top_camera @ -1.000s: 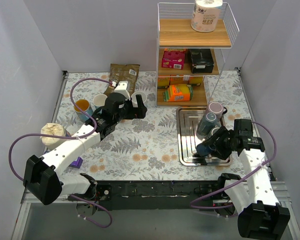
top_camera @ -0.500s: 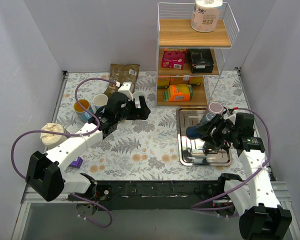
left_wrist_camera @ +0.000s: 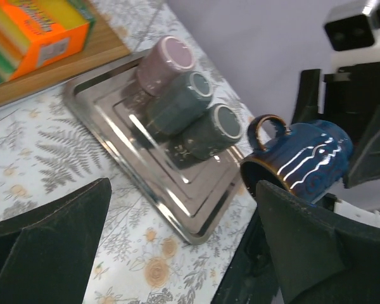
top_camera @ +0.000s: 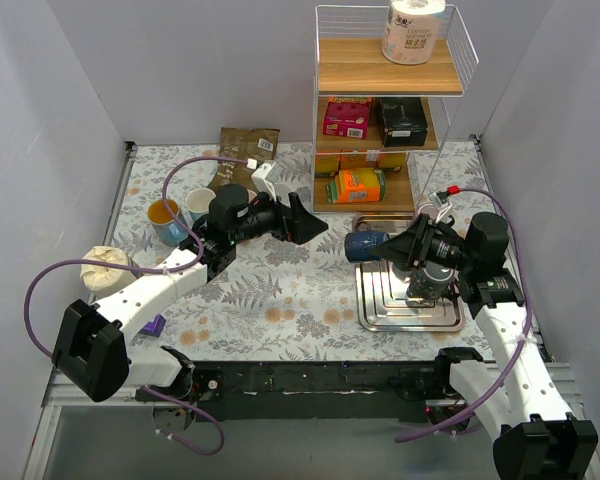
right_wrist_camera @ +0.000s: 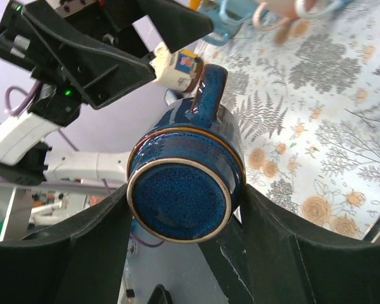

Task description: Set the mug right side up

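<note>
A dark blue glazed mug (top_camera: pixel 365 246) lies on its side in the air above the left edge of the steel tray (top_camera: pixel 380 300). My right gripper (top_camera: pixel 383 247) is shut on its body. In the right wrist view the mug's base (right_wrist_camera: pixel 180 199) faces the camera between my fingers, with the handle pointing up. In the left wrist view its mouth and handle (left_wrist_camera: pixel 297 161) face left. My left gripper (top_camera: pixel 305 218) is open and empty, a short way left of the mug and pointing at it.
Three more mugs, one pink (left_wrist_camera: pixel 168 60) and two grey-green (left_wrist_camera: pixel 177 104), sit in a row on the tray (left_wrist_camera: pixel 196 221) with their bases showing. A wire shelf rack (top_camera: pixel 385 110) stands behind the tray. Cups (top_camera: pixel 165 212) and a brown bag (top_camera: pixel 245 145) are at the back left.
My right gripper has lifted the blue mug off the tray, swung it left and tipped it onto its side. My left gripper has moved right towards it.
</note>
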You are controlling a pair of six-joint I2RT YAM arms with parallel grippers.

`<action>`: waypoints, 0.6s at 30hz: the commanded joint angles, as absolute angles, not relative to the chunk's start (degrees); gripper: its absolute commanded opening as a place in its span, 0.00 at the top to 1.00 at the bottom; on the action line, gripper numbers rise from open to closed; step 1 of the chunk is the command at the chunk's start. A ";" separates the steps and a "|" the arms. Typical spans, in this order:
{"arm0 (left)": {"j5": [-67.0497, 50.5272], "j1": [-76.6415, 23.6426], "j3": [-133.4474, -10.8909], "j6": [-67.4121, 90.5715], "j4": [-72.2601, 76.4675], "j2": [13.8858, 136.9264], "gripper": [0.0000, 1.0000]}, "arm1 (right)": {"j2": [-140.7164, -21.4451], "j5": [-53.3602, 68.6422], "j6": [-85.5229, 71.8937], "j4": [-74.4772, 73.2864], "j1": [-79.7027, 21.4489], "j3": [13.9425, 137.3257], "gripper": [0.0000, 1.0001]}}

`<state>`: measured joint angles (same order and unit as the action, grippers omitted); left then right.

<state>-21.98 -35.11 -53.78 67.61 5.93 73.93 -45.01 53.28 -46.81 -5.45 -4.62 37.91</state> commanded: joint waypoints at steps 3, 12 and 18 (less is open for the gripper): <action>-39.19 -35.33 -53.09 72.15 21.43 74.44 0.02 | -44.30 61.96 -49.66 9.75 -7.47 38.58 0.99; -48.16 -35.42 -49.84 84.02 37.61 74.88 0.02 | -44.91 64.86 -51.15 20.47 -10.81 35.69 0.99; -50.18 -36.56 -49.13 86.92 41.66 75.67 0.02 | -46.49 64.86 -53.16 25.39 -12.57 34.28 0.99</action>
